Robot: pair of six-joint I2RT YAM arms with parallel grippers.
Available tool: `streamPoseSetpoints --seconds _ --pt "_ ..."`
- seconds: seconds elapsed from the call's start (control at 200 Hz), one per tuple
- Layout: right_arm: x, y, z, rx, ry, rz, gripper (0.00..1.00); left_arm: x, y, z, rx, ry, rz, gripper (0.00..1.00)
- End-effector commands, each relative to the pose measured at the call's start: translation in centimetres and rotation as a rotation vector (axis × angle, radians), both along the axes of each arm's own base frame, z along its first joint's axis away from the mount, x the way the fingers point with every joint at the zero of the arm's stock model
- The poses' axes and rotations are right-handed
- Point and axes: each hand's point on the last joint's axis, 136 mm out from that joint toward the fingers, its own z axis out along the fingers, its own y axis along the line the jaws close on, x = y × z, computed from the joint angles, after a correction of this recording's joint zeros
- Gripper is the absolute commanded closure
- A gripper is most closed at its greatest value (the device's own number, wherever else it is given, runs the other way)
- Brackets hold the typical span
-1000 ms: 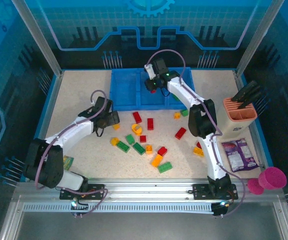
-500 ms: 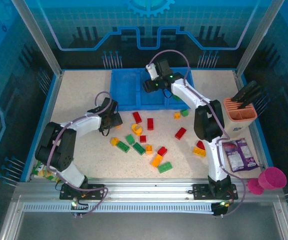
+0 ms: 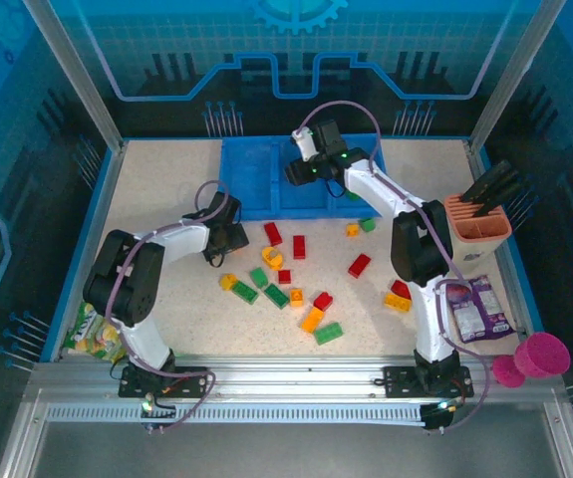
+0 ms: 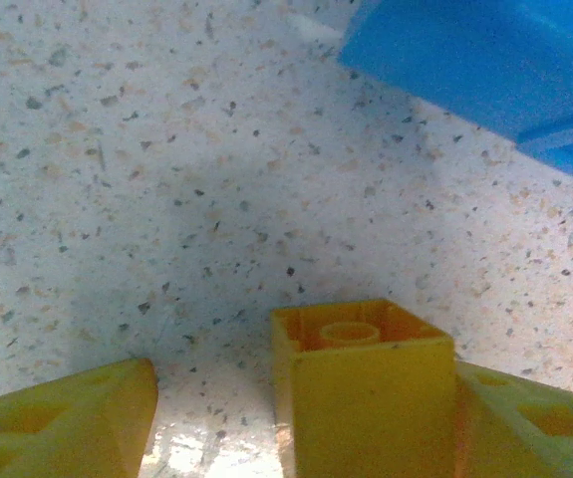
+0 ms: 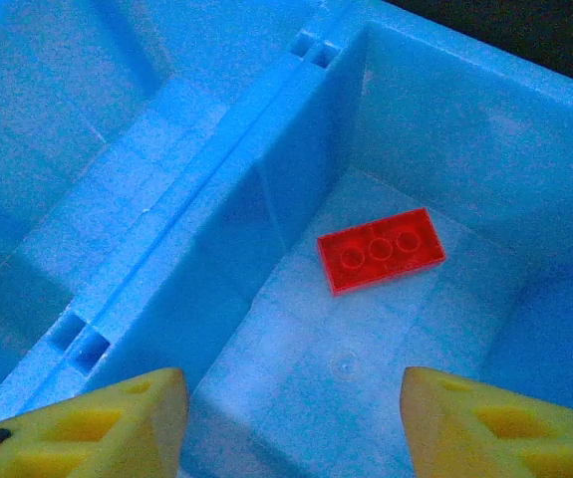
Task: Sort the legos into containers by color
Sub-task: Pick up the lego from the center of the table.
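Observation:
My left gripper (image 3: 224,242) is low over the table, left of the loose pile. In the left wrist view a yellow lego (image 4: 366,398) stands between my left gripper's (image 4: 301,418) fingers. It touches the right finger, and a gap separates it from the left one. My right gripper (image 3: 301,171) hangs open over the middle of the blue tray (image 3: 251,174). In the right wrist view a red lego (image 5: 381,249) lies alone on a compartment floor below my right gripper (image 5: 291,418). Several red, green and yellow legos (image 3: 276,296) lie scattered mid-table.
A salmon holder (image 3: 475,224) with black tools stands at the right edge. A purple snack packet (image 3: 475,307) and a pink cup (image 3: 540,354) lie nearer. A green-yellow packet (image 3: 92,334) lies by the left arm's base. Bare table lies left of the tray.
My right gripper has opened over the tray, and the red lego it carried now lies in a compartment. My left arm has shifted slightly right and its jaws have narrowed around the yellow lego.

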Motion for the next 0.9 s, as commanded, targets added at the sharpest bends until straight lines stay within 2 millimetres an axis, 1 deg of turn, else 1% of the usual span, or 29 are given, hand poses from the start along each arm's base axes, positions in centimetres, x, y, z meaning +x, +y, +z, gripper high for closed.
streamPoseSetpoints --seconds 0.0,0.165,0.25,0.395,0.475,0.55,0.615,0.675,0.786,0.801,0.821,0.841,0.896 --pt "0.4 -0.8 1.5 0.019 -0.033 -0.003 0.41 0.5 -0.8 -0.3 -0.02 0.013 -0.007 0.3" --pt "0.3 -1.1 1.3 0.01 -0.025 -0.01 0.42 0.9 -1.0 -0.5 -0.013 0.019 -0.028 0.52" --pt "0.0 -1.4 1.3 0.011 -0.022 -0.016 0.42 0.8 -1.2 -0.8 -0.016 0.032 -0.038 0.6" --pt "-1.0 -2.0 1.9 0.01 -0.022 -0.025 0.43 0.3 -1.1 -1.1 -0.006 0.052 -0.057 0.69" --pt "-2.0 -2.6 2.4 0.008 -0.018 -0.037 0.43 0.0 -1.0 -0.3 0.006 0.049 -0.078 0.74" --pt "-3.2 -3.3 2.7 0.005 -0.007 -0.052 0.43 0.1 -0.9 1.3 0.025 0.025 -0.105 0.76" --pt "-4.6 -4.1 2.8 0.002 0.008 -0.071 0.43 0.5 -1.1 3.3 0.034 -0.01 -0.138 0.76" --pt "-5.9 -4.9 3.0 0.004 0.023 -0.092 0.42 1.3 -1.4 5.7 0.038 -0.053 -0.169 0.76" --pt "-8.9 -6.7 2.4 -0.016 0.075 -0.145 0.42 3.3 -2.1 10.6 0.037 -0.155 -0.208 0.77" --pt "-9.4 -7.0 2.1 -0.024 0.086 -0.153 0.42 3.6 -2.2 11.2 0.036 -0.169 -0.212 0.76" --pt "-9.9 -7.5 2.2 -0.025 0.09 -0.167 0.42 4.0 -2.3 12.1 0.036 -0.19 -0.217 0.76" --pt "-10.5 -7.9 1.7 -0.035 0.107 -0.182 0.42 4.4 -2.4 12.8 0.037 -0.206 -0.221 0.76" --pt "-12.2 -9.1 1.4 -0.048 0.133 -0.215 0.42 5.4 -2.6 14.4 0.05 -0.249 -0.235 0.76"
